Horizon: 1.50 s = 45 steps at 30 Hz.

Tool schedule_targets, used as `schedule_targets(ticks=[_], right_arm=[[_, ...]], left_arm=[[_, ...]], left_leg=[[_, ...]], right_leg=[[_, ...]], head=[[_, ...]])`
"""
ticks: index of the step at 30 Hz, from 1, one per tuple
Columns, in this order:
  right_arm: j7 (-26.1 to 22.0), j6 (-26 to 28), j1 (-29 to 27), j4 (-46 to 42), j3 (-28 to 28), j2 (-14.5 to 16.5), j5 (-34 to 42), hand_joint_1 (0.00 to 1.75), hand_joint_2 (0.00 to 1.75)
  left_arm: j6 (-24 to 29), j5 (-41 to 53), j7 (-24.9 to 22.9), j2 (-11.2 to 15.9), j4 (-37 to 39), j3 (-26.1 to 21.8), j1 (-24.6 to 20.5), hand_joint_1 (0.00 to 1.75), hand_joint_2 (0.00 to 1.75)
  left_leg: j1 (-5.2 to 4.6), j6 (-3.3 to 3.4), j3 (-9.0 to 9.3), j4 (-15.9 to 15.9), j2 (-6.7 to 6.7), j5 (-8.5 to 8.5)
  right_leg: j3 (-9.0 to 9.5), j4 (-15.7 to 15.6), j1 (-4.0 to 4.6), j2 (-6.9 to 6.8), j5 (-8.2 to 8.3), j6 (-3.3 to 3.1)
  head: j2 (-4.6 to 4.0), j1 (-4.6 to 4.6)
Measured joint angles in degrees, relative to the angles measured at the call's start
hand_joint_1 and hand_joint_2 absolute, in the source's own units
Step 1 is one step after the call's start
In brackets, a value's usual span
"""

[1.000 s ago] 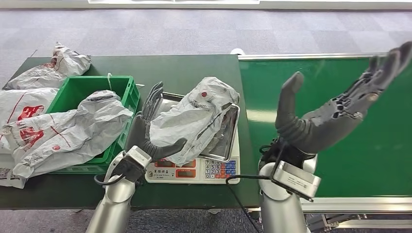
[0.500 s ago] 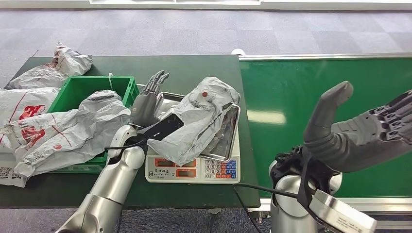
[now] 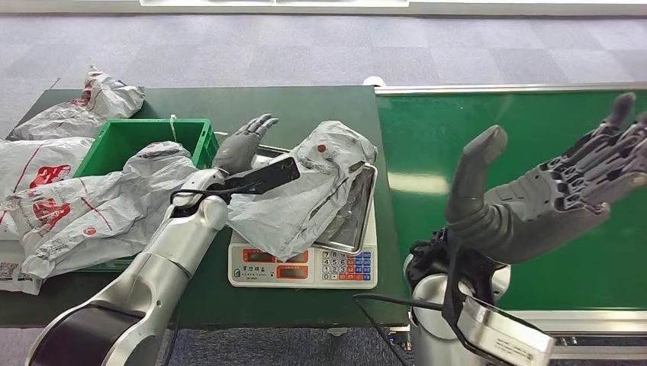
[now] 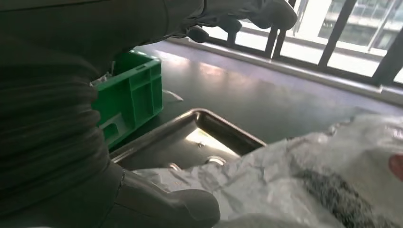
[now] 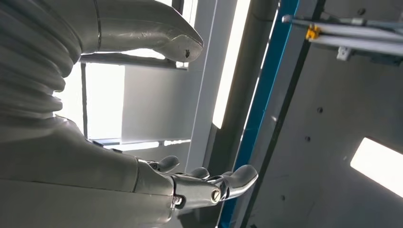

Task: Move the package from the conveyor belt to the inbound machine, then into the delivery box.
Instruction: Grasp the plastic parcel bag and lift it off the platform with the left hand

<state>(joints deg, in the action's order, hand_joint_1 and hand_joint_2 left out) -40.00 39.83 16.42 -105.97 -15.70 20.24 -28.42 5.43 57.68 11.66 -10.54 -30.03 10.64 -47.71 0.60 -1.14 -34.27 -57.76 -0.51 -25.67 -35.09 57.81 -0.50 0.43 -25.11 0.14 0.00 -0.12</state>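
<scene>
From the head view, the package (image 3: 309, 191) lies crumpled on the scale (image 3: 305, 259), draping over its steel tray (image 3: 358, 217). The left hand (image 3: 243, 149) reaches in at the package's near edge, fingers spread, holding nothing. The right hand (image 3: 549, 191) hovers open and empty above the conveyor belt (image 3: 427, 137). The green box (image 3: 130, 137) sits just left of the scale.

In the left wrist view, the thumb (image 4: 166, 204) rests against the package (image 4: 304, 175). Best to gather a thick fold before lifting, so the loose plastic won't slip.

The right wrist view shows the right hand (image 5: 142, 180) open.
</scene>
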Motion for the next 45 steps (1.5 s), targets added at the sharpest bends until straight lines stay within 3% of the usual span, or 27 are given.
schedule_targets(ticks=[10,16,18,25,26,29,30,45], right_arm=[[0.0,0.0,0.5,3.6,-1.3,0.0,0.8,0.00,1.75],[0.0,0.0,0.8,6.3,-1.4,0.0,2.1,0.00,1.75],[0.0,0.0,0.9,7.1,-1.4,0.0,2.1,0.00,1.75],[0.0,0.0,0.9,8.6,-1.1,0.0,0.9,0.00,1.75],[0.0,0.0,0.8,8.8,-1.0,0.0,0.8,0.00,1.75],[0.0,0.0,0.8,9.1,-0.9,0.0,0.6,0.00,1.75],[0.0,0.0,0.8,9.1,-0.9,0.0,0.5,0.00,1.75],[0.0,0.0,0.8,9.6,-0.6,0.0,0.2,0.00,1.75]], left_arm=[[-6.5,0.8,1.2,-1.7,6.3,1.4,-2.7,0.00,1.75],[-22.0,-3.2,11.2,-2.0,8.0,2.3,-2.6,0.00,1.75],[-25.0,-4.7,13.1,-2.0,8.4,2.3,-2.5,0.00,1.75],[-26.5,-6.2,13.2,-2.4,9.2,2.3,-2.7,0.00,1.75],[-26.7,-6.3,13.2,-2.4,9.3,2.4,-2.7,0.12,1.75],[-27.1,-6.4,13.3,-2.5,9.4,2.5,-2.7,1.43,1.75],[-27.1,-6.5,13.3,-2.5,9.5,2.5,-2.7,1.75,1.75],[-27.0,-7.1,13.2,-2.8,10.0,2.6,-3.1,1.75,1.75]], left_leg=[[0.00,0.00,0.00,0.0,0.01,0.01],[0.00,0.00,-0.02,0.0,0.00,0.00],[0.00,0.00,-0.02,0.0,0.00,0.00],[0.00,0.00,-0.01,0.0,-0.01,0.01],[0.00,0.00,-0.01,0.0,0.00,0.01],[0.00,0.00,-0.01,0.0,-0.01,0.01],[0.00,0.00,-0.01,0.0,-0.01,0.01],[0.00,0.00,0.00,0.0,0.00,0.01]], right_leg=[[0.01,0.0,0.00,0.00,0.01,0.00],[0.01,0.0,0.00,0.00,0.01,0.00],[0.00,0.0,0.00,0.00,0.01,0.00],[0.00,0.0,0.00,-0.01,0.01,0.00],[0.00,0.0,0.00,0.00,0.01,0.00],[0.00,0.0,0.00,0.00,0.01,0.00],[0.00,0.0,0.00,0.00,0.01,0.00],[0.00,0.0,0.00,0.00,0.01,0.00]], head=[[0.00,0.01],[0.00,0.01],[0.00,0.01],[0.00,0.01],[0.00,0.01],[0.00,0.01],[0.00,0.01],[0.00,0.01]])
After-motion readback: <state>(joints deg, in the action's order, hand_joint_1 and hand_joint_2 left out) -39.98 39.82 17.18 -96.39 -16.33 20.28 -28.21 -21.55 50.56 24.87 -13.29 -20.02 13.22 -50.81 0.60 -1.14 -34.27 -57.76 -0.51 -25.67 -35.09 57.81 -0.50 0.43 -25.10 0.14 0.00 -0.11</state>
